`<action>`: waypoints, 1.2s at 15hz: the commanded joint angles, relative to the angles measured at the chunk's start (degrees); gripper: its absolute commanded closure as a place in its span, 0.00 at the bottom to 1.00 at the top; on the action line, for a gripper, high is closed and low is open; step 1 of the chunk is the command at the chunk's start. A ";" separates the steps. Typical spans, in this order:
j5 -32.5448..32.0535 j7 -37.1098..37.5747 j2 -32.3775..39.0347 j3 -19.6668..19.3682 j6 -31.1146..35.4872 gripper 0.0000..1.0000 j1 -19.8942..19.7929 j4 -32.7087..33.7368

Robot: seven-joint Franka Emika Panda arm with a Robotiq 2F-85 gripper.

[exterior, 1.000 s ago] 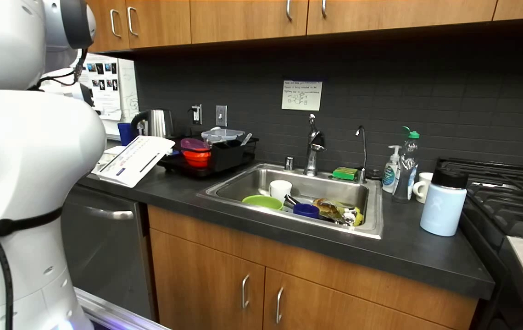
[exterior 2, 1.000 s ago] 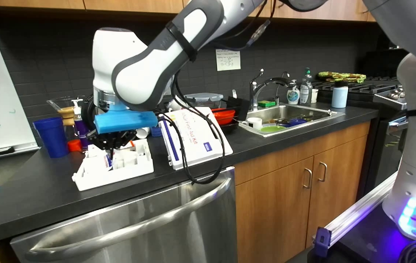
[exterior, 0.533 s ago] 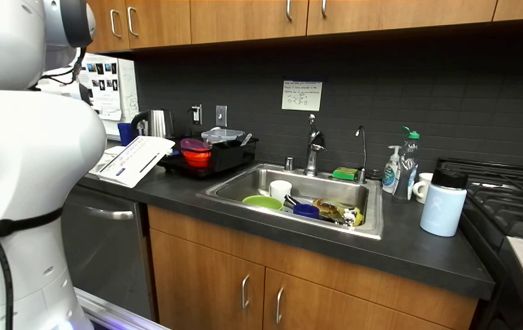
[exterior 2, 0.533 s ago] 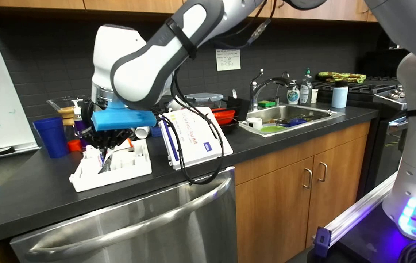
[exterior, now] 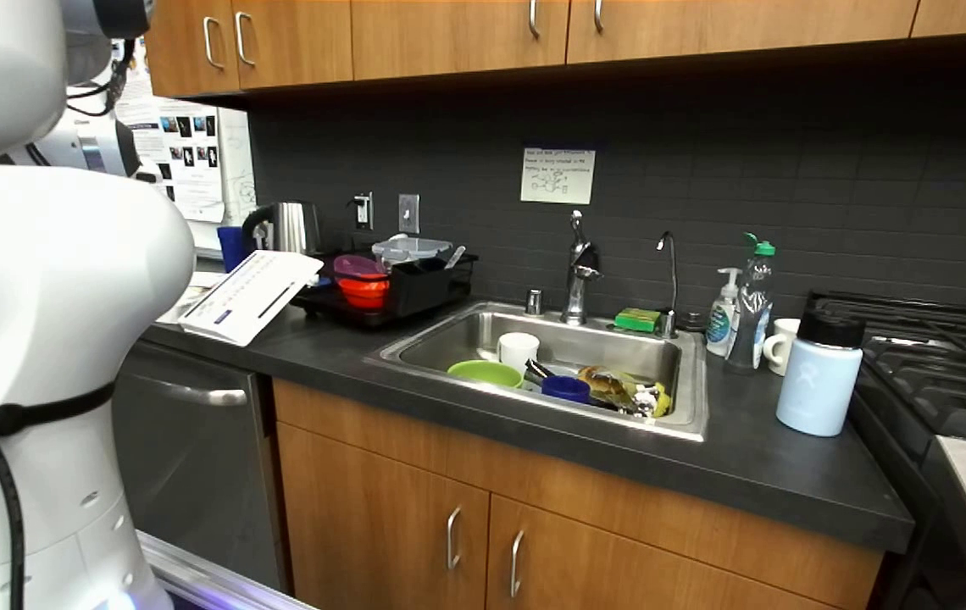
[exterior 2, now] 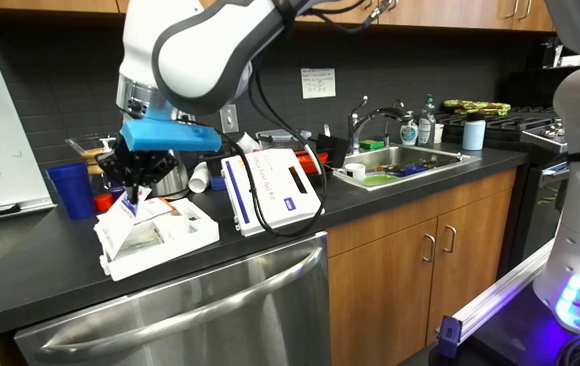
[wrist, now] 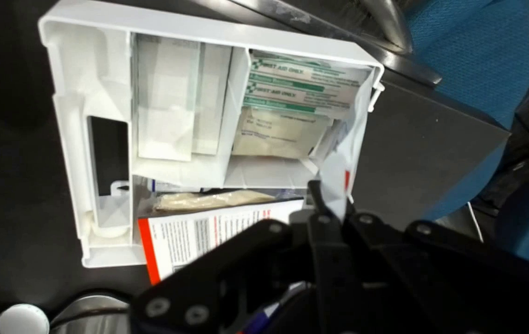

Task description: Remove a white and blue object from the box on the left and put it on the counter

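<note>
The box, an open white first-aid case [exterior 2: 168, 251], sits on the dark counter [exterior 2: 40, 264] close to its front edge. The wrist view shows its compartments and rim [wrist: 199, 28], with paper packets inside. My gripper [exterior 2: 135, 195] is above the box's left end in an exterior view. It is shut on the top of a flat white packet with blue print [exterior 2: 121, 223], which stands steeply, its lower part still in the box. In the wrist view the gripper's fingertips [wrist: 329, 199] pinch the packet [wrist: 336, 174]; its blue print is hidden there.
A white First Aid Kit case [exterior 2: 269, 188] leans beside the box. A blue cup [exterior 2: 71, 190], a steel kettle [exterior 2: 170, 178] and a white tube [exterior 2: 199, 178] stand behind. The dishwasher [exterior 2: 219, 310] is below the front edge. The sink [exterior: 551, 330] is further along.
My gripper has risen and moved slightly left in an exterior view. The packet has come up with it and stands steeper. The box has shifted towards the counter's front edge.
</note>
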 commanded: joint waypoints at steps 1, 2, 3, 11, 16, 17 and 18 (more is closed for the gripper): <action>-0.28 -0.86 -5.73 -0.34 1.54 0.99 -0.14 -6.10; -0.25 -0.95 -6.34 -0.11 1.95 0.99 -0.36 -6.90; -0.10 -1.55 -6.71 0.29 2.83 0.99 -0.66 -7.73; 1.48 -4.43 -15.25 2.14 12.26 0.99 -1.24 -15.03; -8.04 2.50 -26.59 -3.34 12.93 0.99 -0.53 -25.02; -11.50 4.85 -28.75 -4.55 12.71 0.99 -0.94 -27.15; -16.38 8.59 -31.26 -6.06 12.16 0.99 -1.63 -29.65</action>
